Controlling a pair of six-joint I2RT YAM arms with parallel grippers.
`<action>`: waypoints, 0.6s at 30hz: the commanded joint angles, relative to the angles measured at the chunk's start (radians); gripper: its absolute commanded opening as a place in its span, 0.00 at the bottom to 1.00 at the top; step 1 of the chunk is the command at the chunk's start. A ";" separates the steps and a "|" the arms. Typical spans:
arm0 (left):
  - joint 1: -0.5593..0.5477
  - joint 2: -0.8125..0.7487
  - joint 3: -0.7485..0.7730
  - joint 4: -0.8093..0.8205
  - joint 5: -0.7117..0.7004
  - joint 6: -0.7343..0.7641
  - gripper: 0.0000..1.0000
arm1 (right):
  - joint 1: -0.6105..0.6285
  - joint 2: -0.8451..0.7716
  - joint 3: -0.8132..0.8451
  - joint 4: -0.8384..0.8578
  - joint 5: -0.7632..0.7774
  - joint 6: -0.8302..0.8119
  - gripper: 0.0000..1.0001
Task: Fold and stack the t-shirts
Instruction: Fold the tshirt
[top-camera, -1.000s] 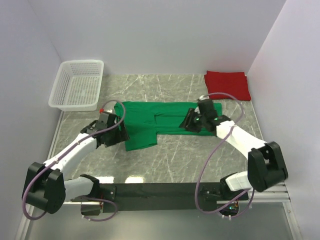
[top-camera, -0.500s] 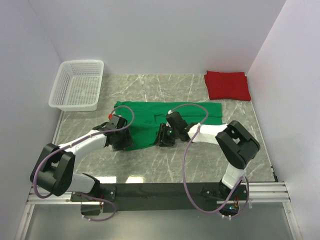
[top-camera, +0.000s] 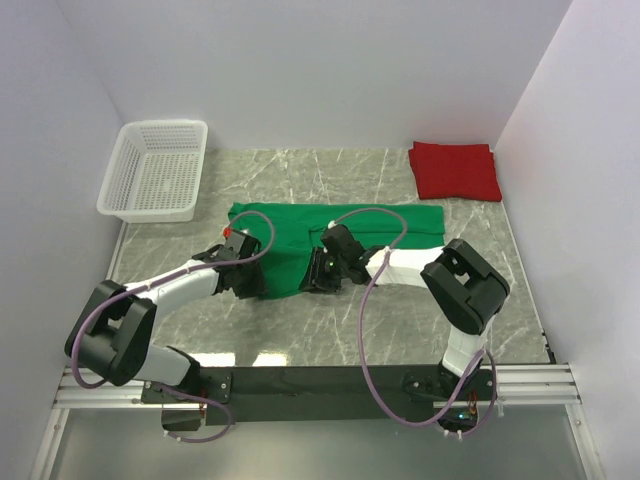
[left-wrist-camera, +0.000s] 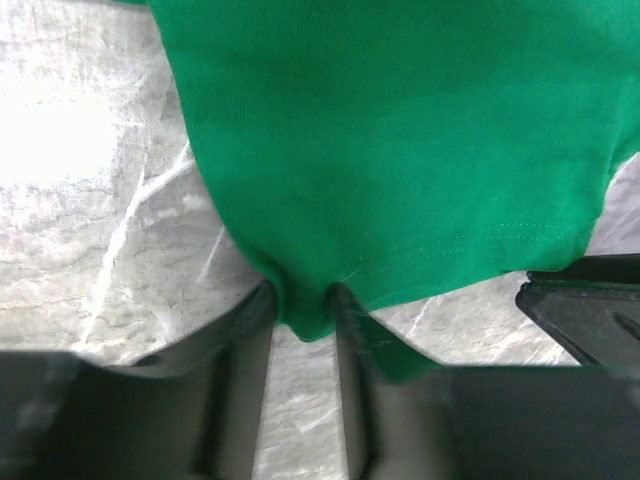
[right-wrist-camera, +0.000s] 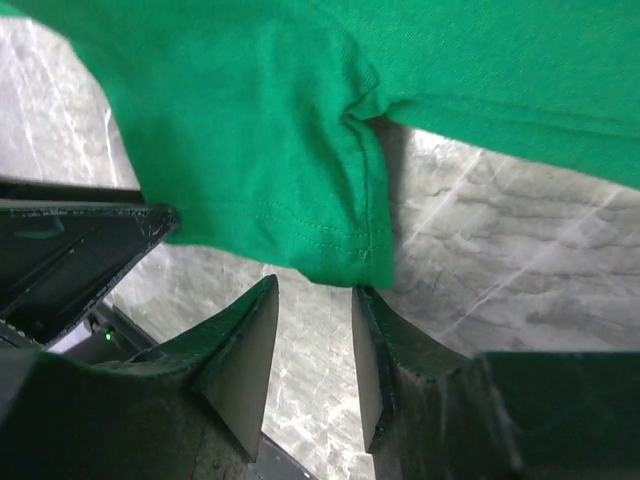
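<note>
The right gripper (right-wrist-camera: 314, 295) has swung in beside the left gripper (left-wrist-camera: 300, 300), slightly open and empty just short of the hem of the green shirt (right-wrist-camera: 240, 120), which the left one is closing on, so a fold seems next.

Top view: near hem of the bright green cloth t-shirt (top-camera: 295, 225) hidden under left gripper (top-camera: 252, 285) and right gripper (top-camera: 312, 280); finger gaps too small to read. Left wrist view: shirt cut off top and right, finger bases blurred.
</note>
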 joint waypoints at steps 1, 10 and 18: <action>-0.008 0.023 -0.015 -0.015 0.001 -0.003 0.32 | 0.007 0.023 0.051 -0.066 0.077 0.003 0.42; -0.008 -0.011 -0.003 -0.028 0.002 -0.003 0.01 | 0.005 -0.059 0.052 -0.168 0.163 -0.013 0.51; -0.008 -0.023 0.005 -0.045 -0.028 0.001 0.01 | 0.013 0.032 0.100 -0.134 0.111 -0.013 0.49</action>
